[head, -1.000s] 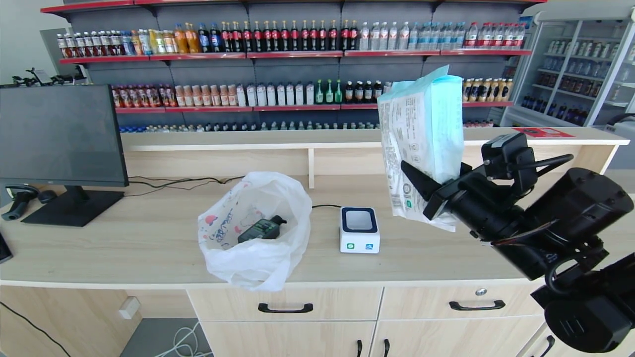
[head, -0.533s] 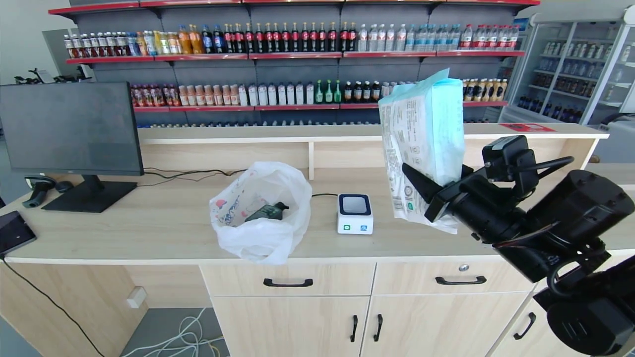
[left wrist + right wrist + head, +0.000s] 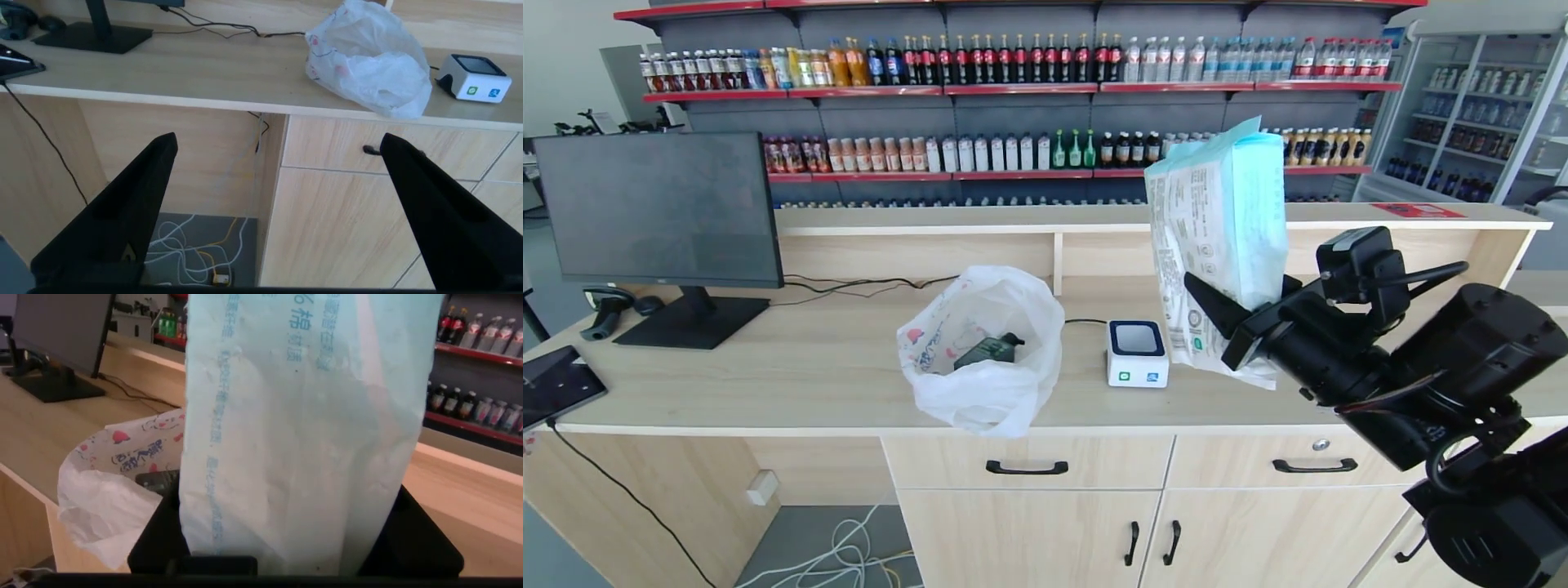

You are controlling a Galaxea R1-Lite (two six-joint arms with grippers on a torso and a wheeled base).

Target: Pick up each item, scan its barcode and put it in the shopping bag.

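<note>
The head camera has swung: the counter (image 3: 768, 376) and all on it now sit further right in the picture, while nothing on it has shifted and the right gripper (image 3: 1240, 304) stays clamped on the soft pack (image 3: 1217, 245), upright above the counter beside the scanner (image 3: 1137, 353).

I'd tip the printed back face down over the scanner's upward window before going to the shopping bag (image 3: 980, 400), where a dark bottle (image 3: 988, 351) lies. I cannot make out the barcode.

From the left wrist, the left gripper (image 3: 274, 216) hangs spread wide before the drawers.

From the right wrist, the pack's blue lettering and the bag's red hearts show; some of the lettering can be read.
</note>
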